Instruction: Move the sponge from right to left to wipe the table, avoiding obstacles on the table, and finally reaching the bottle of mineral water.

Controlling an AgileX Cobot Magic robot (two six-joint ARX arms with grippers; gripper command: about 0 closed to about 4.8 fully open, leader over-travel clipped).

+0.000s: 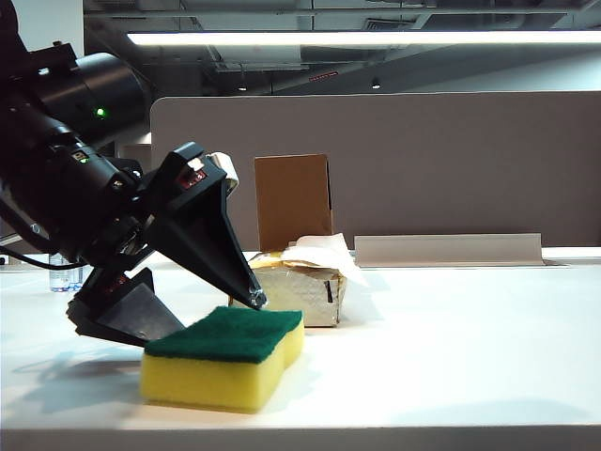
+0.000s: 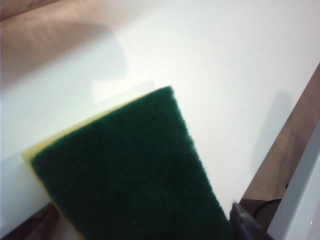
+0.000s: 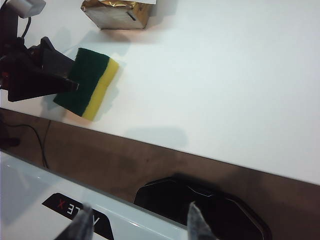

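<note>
You're barely started: left end effector [image 1: 202, 291] gapes wide around the sponge [image 1: 225, 357], nothing gripped. Right end effector [image 3: 140, 222] idles half open off the bench [image 1: 451, 338]. Bottle [image 1: 64, 272] far off.

Yellow sponge [image 1: 225, 359], green face up, flat on white table [image 1: 451, 348]

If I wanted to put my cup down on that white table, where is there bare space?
The table is bare to the right of the sponge and tissue pack, up to the divider. It is crowded on the left: the open left gripper straddles the sponge, with the cardboard box behind. The open right gripper hangs off the table.
</note>
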